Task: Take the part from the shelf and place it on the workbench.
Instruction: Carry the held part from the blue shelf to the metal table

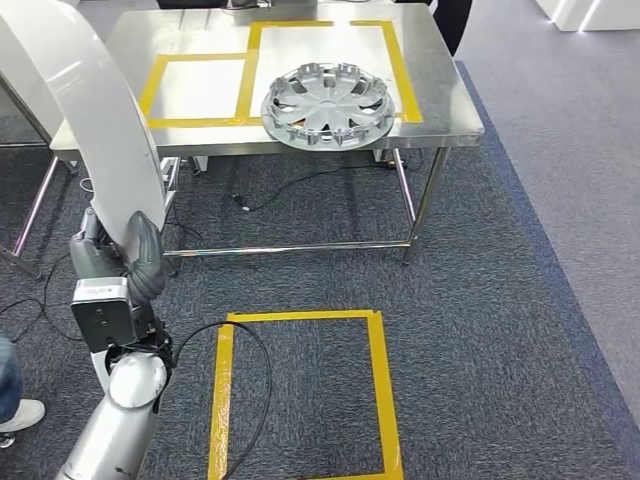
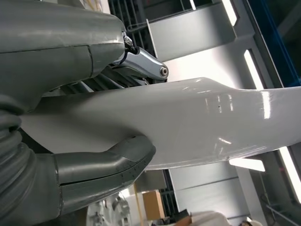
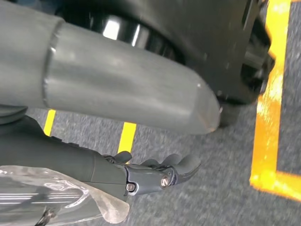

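Observation:
The part is a long, curved white panel point(image 1: 83, 110); my left hand point(image 1: 143, 260) grips its lower end at the left of the head view. Up close, the white panel point(image 2: 213, 122) lies clamped between the thumb point(image 2: 106, 165) and the fingers point(image 2: 142, 61) of my left hand. The steel workbench point(image 1: 445, 100) stands ahead across the carpet, with two yellow-taped rectangles on its top. My right hand point(image 3: 152, 172) hangs low over the carpet with its fingers stretched out and nothing in them.
A silver hubcap point(image 1: 328, 103) lies on the bench's right taped rectangle, overlapping its front tape. The left taped rectangle point(image 1: 196, 90) is bare. A yellow tape square point(image 1: 223, 400) and a black cable point(image 1: 260, 380) are on the floor. A person's shoe point(image 1: 19, 415) is at the left edge.

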### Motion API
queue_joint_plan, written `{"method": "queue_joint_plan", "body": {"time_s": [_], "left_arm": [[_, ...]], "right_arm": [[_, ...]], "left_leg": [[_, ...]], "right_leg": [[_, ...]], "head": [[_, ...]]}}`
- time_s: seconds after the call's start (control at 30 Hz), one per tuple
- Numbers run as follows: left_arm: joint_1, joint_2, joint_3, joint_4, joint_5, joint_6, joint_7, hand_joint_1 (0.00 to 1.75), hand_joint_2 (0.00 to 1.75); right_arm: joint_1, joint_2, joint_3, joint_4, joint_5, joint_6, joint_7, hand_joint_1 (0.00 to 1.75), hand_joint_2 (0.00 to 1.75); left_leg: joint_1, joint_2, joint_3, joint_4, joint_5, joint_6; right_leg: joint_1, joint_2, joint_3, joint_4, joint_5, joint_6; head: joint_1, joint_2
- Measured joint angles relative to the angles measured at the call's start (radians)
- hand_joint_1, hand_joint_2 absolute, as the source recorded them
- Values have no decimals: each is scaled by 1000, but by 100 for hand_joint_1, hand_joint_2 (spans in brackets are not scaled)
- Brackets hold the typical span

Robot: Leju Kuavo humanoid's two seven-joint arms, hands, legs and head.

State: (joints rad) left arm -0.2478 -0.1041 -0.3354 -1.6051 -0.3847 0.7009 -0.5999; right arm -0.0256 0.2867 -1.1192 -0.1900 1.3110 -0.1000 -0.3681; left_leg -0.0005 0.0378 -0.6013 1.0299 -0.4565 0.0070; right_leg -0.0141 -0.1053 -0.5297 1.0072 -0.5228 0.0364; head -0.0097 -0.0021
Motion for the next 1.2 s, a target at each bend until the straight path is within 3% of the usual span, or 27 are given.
{"method": "queue_joint_plan", "body": {"time_s": [0.03, 0.1, 0.17, 0.2, 0.23, 0.27, 0.3, 0.33, 0.4, 0.43, 0.57, 0.63, 0.7, 0.73, 0.77, 0.8, 0.87, 0.93, 1.03, 1.1, 1.13, 1.2], "left_arm": [[2, 0, 1, 0, -1, 0, 0, 175, 175], [2, -1, 1, -1, -2, 0, -1, 175, 175], [2, -2, 1, -2, 3, 0, 2, 175, 175], [3, -1, 0, -2, 9, 0, 6, 175, 175], [4, 1, 0, -2, 16, -1, 11, 175, 175], [4, 3, -1, -2, 23, -1, 16, 175, 175], [5, 5, -3, -2, 30, -2, 20, 175, 175], [5, 7, -4, -2, 35, -2, 22, 175, 175], [4, 12, -7, -2, 44, -2, 26, 175, 175], [3, 15, -9, -2, 48, -2, 29, 175, 175], [1, 30, -21, -4, 62, -2, 37, 175, 175], [-2, 37, -26, -5, 63, -2, 37, 175, 175], [-3, 45, -28, -5, 68, -2, 39, 175, 175], [-2, 49, -29, -5, 70, -2, 40, 175, 175], [-2, 52, -31, -5, 72, -2, 41, 175, 175], [-3, 56, -33, -5, 73, -2, 43, 175, 175], [-8, 60, -39, -5, 75, -2, 44, 175, 175], [-15, 64, -47, -5, 78, -2, 47, 175, 175], [-20, 70, -53, -5, 82, -2, 52, 175, 175], [-22, 72, -58, -6, 83, -2, 53, 175, 175], [-23, 73, -60, -6, 83, -2, 53, 175, 175], [-23, 75, -65, -6, 83, -2, 54, 175, 175]], "right_arm": [[-1, 0, 0, 0, -1, -4, 1, 0, 0], [-2, 0, 0, 0, -1, -11, 5, 0, 0], [0, 0, 0, 0, -1, -17, 8, 0, 0], [1, -1, 0, 0, -1, -19, 10, 0, 0], [3, -1, 0, 0, -2, -21, 10, 0, 0], [5, -2, 0, 0, -2, -21, 11, 0, 0], [6, -2, 0, 0, -2, -21, 11, 0, 0], [6, -3, 0, 0, -2, -22, 11, 0, 0], [5, -4, 0, -1, -2, -21, 10, 0, 0], [4, -5, 0, -1, -1, -21, 10, 0, 0], [7, -6, 0, -2, 1, -21, 10, 0, 0], [6, -6, 0, -2, 2, -21, 11, 0, 0], [6, -7, 0, -3, 3, -21, 18, 0, 0], [7, -7, 0, -3, 4, -21, 23, 0, 0], [7, -8, 0, -3, 7, -22, 31, 0, 0], [7, -8, 0, -3, 11, -24, 40, 0, 0], [7, -9, 0, -3, 19, -28, 60, 0, 0], [6, -14, 0, -4, 18, -32, 77, 0, 0], [5, -29, -1, -10, 4, -46, 91, 0, 0], [4, -43, -2, -15, -7, -52, 90, 0, 0], [3, -49, -3, -18, -11, -55, 90, 0, 0], [2, -61, -6, -21, -16, -58, 88, 0, 0]], "left_leg": [[2, -5, 1, -3, 0, 6], [6, -12, 5, -9, 3, 18], [6, -19, 5, -9, 2, 26], [5, -24, 5, -9, 1, 28], [4, -29, 6, -9, 0, 29], [3, -35, 8, -9, -2, 30], [2, -40, 12, -9, -3, 29], [2, -44, 15, -9, -6, 28], [-2, -50, 17, -6, -10, 22], [-3, -51, 16, -5, -11, 18], [0, -52, 10, 9, -22, 0], [3, -49, -24, 91, -72, -12], [6, -48, -84, 223, -130, -20], [8, -48, -105, 266, -141, -21], [9, -47, -110, 275, -132, -22], [10, -47, -96, 243, -104, -21], [10, -43, -35, 112, -34, -17], [8, -41, 9, 16, -7, -11], [4, -43, 13, -4, -9, 5], [6, -43, 16, -12, -5, 19], [8, -42, 18, -15, -3, 24], [6, -42, 17, -15, -3, 30]], "right_leg": [[-1, 8, -1, 3, -6, 6], [-4, 49, -26, 54, -40, 13], [-5, 92, -95, 184, -96, 15], [-5, 99, -133, 248, -113, 15], [-4, 102, -159, 284, -112, 14], [-4, 102, -166, 279, -90, 13], [-4, 103, -153, 233, -51, 10], [-4, 103, -126, 162, -7, 6], [-2, 107, -74, 46, 41, 0], [-1, 110, -61, 19, 45, -3], [-2, 110, -52, 6, 44, -21], [-6, 107, -48, 2, 46, -31], [-6, 105, -47, 2, 44, -35], [-6, 104, -46, 2, 44, -36], [-6, 104, -45, 2, 43, -36], [-6, 104, -44, 2, 43, -35], [-5, 104, -38, 2, 40, -30], [-2, 104, -39, 4, 38, -20], [-1, 102, -41, -1, 39, -1], [-3, 102, -53, 21, 20, 9], [-4, 103, -72, 61, -4, 12], [-4, 103, -138, 194, -63, 16]], "head": [[0, 0], [4, 0], [9, 0], [10, 0], [10, 0], [10, 0], [10, 0], [10, 0], [9, 0], [8, 0], [6, 0], [2, 0], [0, 0], [0, 0], [0, 0], [0, 0], [0, 0], [0, 0], [2, 0], [4, 0], [6, 0], [12, 0]]}}
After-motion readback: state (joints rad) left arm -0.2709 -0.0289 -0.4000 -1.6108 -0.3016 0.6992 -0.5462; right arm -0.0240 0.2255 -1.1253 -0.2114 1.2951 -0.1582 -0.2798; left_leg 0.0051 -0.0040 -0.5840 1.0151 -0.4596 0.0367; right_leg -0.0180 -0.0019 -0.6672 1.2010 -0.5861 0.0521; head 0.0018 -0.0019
